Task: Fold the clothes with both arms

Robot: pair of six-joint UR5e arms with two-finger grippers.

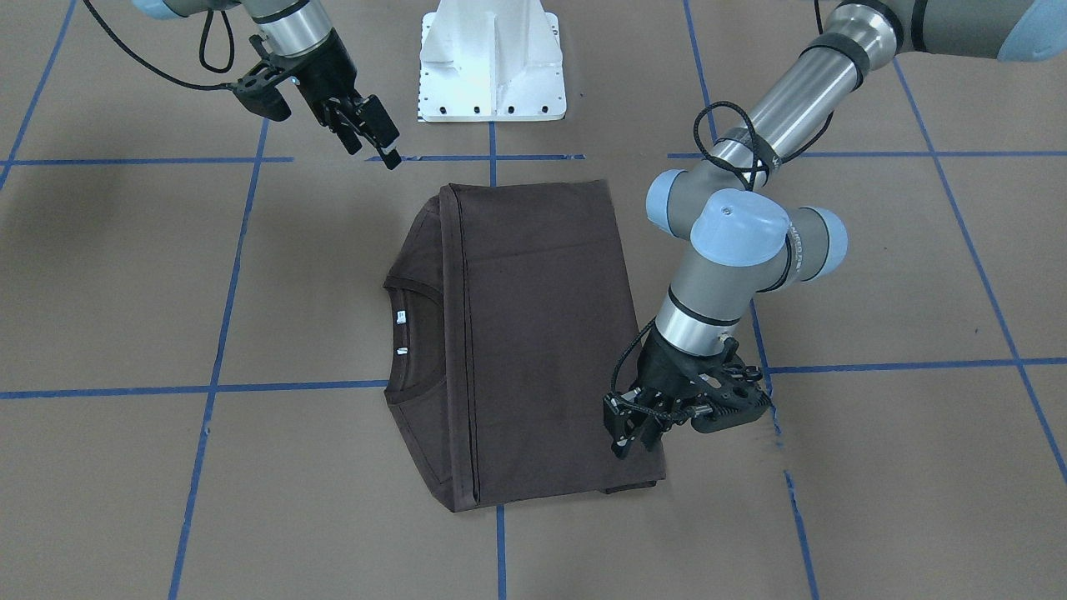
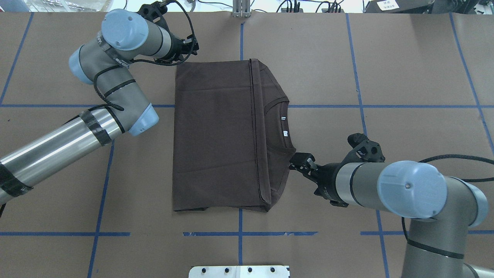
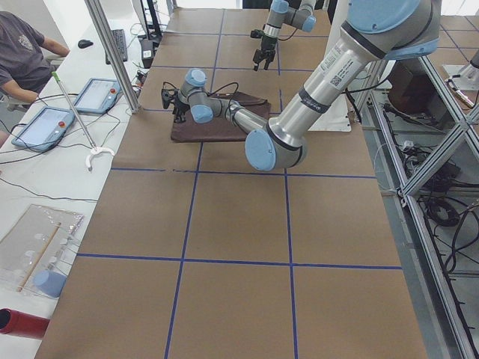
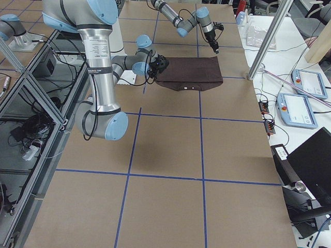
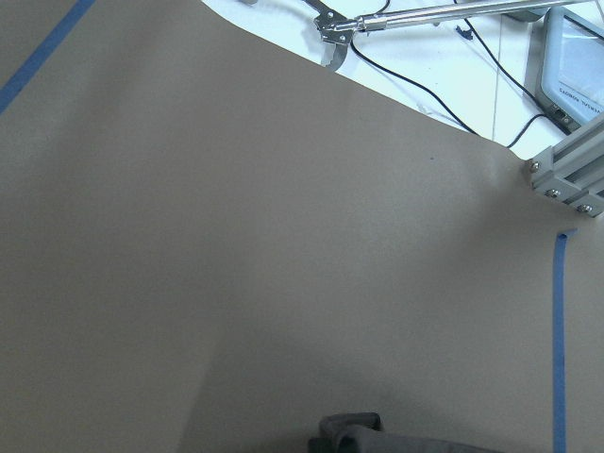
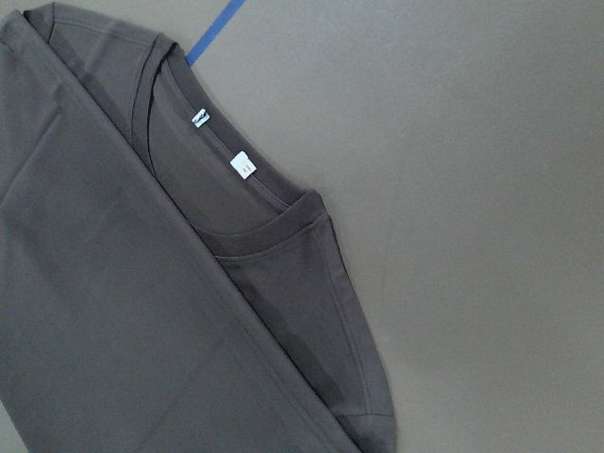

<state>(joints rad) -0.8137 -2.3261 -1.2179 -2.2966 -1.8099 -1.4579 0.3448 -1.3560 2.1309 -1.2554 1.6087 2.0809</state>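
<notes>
The dark grey-brown T-shirt (image 1: 533, 333) lies flat on the table, its lower half folded up over the body. The collar and white neck tags (image 2: 285, 133) stay uncovered. My left gripper (image 1: 621, 429) is low at the shirt's far corner on my left, fingers spread, nothing lifted; it also shows in the overhead view (image 2: 191, 42). A scrap of dark cloth (image 5: 344, 429) shows at the bottom of the left wrist view. My right gripper (image 1: 375, 137) is open and empty, raised off the table on the collar side (image 2: 299, 160). The right wrist view looks down on the shirt (image 6: 142, 311).
The table is brown paper with blue tape lines (image 2: 240, 233). The white bolted pedestal (image 1: 492, 67) stands at the near edge behind the shirt. A metal post (image 4: 269, 36), tablets (image 3: 45, 123) and a seated person (image 3: 26, 52) are beyond the far edge.
</notes>
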